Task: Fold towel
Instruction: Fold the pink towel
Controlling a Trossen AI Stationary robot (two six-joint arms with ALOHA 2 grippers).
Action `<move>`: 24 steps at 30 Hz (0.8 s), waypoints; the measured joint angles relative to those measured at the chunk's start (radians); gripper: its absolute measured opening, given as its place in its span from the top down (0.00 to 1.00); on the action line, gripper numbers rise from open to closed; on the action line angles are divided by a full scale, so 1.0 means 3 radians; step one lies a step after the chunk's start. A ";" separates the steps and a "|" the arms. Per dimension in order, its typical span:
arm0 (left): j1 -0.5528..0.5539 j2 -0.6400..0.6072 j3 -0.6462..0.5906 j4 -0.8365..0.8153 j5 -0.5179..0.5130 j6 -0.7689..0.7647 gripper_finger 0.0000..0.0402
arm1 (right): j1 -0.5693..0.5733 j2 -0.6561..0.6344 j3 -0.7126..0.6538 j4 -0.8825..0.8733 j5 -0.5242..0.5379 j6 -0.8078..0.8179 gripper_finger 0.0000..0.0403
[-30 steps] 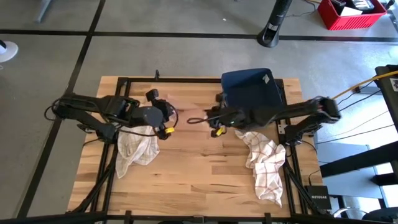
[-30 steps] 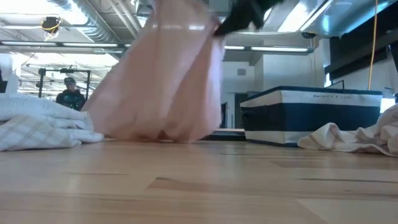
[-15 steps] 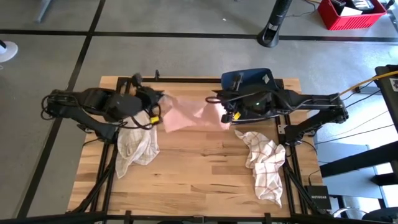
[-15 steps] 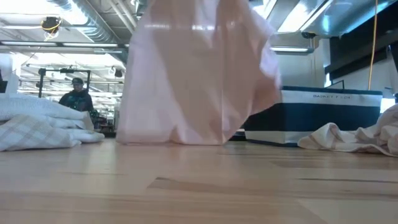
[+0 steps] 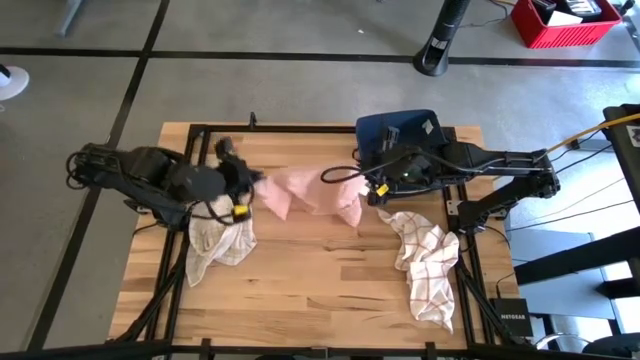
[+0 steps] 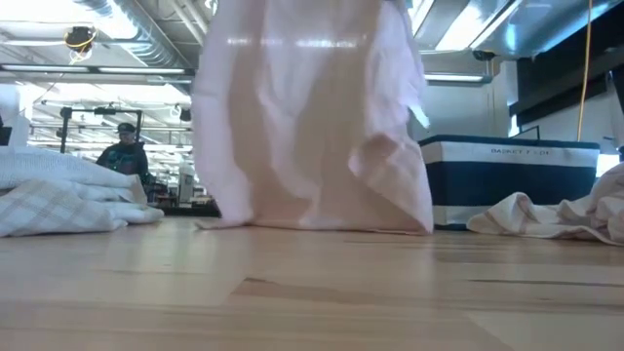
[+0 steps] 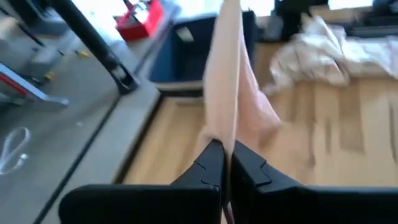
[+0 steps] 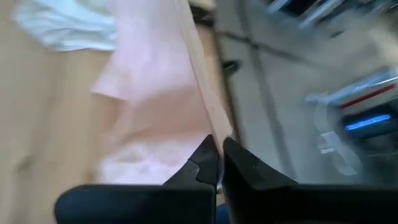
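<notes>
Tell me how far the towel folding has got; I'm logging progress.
Done: the pink towel is picked up. In hand: the left end effector and right end effector each pinch a top corner, spreading it, its lower edge touching the table. Left: no fold is made yet.

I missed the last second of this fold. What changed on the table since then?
Both grippers, left and right, drew apart and rose, stretching the pink towel between them; both stay shut on it. The checked cloths and blue basket stayed put.
</notes>
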 joint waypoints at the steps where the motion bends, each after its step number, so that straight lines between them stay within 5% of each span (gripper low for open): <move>1: -0.0043 0.0022 -0.0056 -0.0012 0.0022 -0.0071 1.00 | 0.0023 0.0009 0.0000 -0.0056 -0.0108 0.0105 0.97; 8: -0.0310 0.0190 -0.0430 -0.0291 0.0085 -0.0775 0.99 | 0.0350 0.0228 -0.0146 -0.0011 -0.0384 0.0378 0.97; 17: -0.0511 0.0271 -0.1024 -0.0322 0.0202 -0.1676 0.99 | 0.0543 0.0645 -0.0921 0.0753 -0.0385 0.0687 0.97; 24: -0.0526 0.0271 -0.1390 -0.0306 0.0363 -0.1951 0.99 | 0.0557 0.1068 -0.1082 0.0899 -0.0555 0.0861 0.96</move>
